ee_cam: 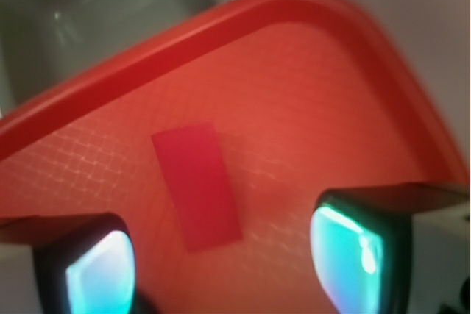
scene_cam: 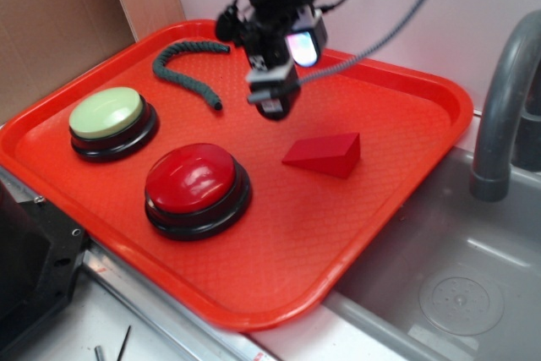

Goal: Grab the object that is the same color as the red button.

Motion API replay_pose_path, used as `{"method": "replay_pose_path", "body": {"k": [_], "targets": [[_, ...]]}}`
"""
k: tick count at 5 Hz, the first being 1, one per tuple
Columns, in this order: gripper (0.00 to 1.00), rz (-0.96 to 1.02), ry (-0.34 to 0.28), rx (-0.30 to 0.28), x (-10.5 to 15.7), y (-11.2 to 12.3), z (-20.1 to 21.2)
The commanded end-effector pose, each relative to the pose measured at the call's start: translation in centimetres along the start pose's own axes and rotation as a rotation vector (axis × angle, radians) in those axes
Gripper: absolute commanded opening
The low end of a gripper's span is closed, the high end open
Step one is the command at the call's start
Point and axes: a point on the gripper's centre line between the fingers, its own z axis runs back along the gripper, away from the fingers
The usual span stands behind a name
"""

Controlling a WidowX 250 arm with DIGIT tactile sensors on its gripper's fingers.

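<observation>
The small red wedge block lies on the red tray, right of centre. In the wrist view the red wedge block shows as a red rectangle just ahead of and between my fingertips. My gripper hangs above the tray, up and to the left of the wedge, not touching it. It is open and empty, with its two glowing pads wide apart in the wrist view. The red button sits on its black base at the tray's front left.
A pale green button stands at the tray's left. A dark green rope piece curls at the tray's back. A grey sink with a grey faucet lies to the right. Brown cardboard stands at the back left.
</observation>
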Motion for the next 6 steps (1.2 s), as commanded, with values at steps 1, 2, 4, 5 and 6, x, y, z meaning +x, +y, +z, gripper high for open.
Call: {"method": "replay_pose_path", "body": {"k": [1,2,4,5,6], "targets": [[1.00,-0.073,0.038,0.013,2.5,-0.5,-3.1],[1.00,-0.081,0.069,0.020,2.5,-0.6,-4.4],[0.00,-0.101,0.076,0.013,2.3,-1.1,-5.0],[0.00,-0.092,0.075,0.014,2.1,-0.8,-4.8],[0.00,-0.052,0.068,0.001,1.8,-0.4,-4.3]]}}
